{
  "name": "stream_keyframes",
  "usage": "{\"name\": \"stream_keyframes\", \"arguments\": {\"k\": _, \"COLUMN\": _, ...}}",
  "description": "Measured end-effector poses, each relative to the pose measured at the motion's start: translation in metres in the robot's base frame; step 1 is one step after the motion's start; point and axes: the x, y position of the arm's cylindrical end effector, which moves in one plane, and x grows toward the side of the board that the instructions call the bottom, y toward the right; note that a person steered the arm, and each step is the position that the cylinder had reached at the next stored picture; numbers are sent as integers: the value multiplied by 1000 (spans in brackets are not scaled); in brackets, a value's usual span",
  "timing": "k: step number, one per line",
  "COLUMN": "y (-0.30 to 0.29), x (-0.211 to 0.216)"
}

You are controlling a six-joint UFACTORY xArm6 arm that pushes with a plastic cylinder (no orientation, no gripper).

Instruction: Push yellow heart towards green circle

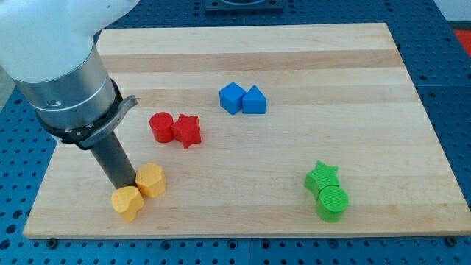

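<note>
The yellow heart (127, 202) lies near the board's bottom left corner. A yellow hexagon (151, 179) touches it on its upper right. My tip (124, 184) stands just above the heart and to the left of the hexagon, close against both. The green circle (332, 202) lies at the bottom right, far to the right of the heart, with a green star (322, 178) touching it from above.
A red circle (162, 126) and a red star (188, 130) sit together left of centre. Two blue blocks, a cube (232, 97) and a triangular one (254, 100), sit side by side above centre. The wooden board (331, 59) ends just below the heart.
</note>
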Motion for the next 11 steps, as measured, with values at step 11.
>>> {"name": "stream_keyframes", "arguments": {"k": 11, "y": 152, "x": 13}}
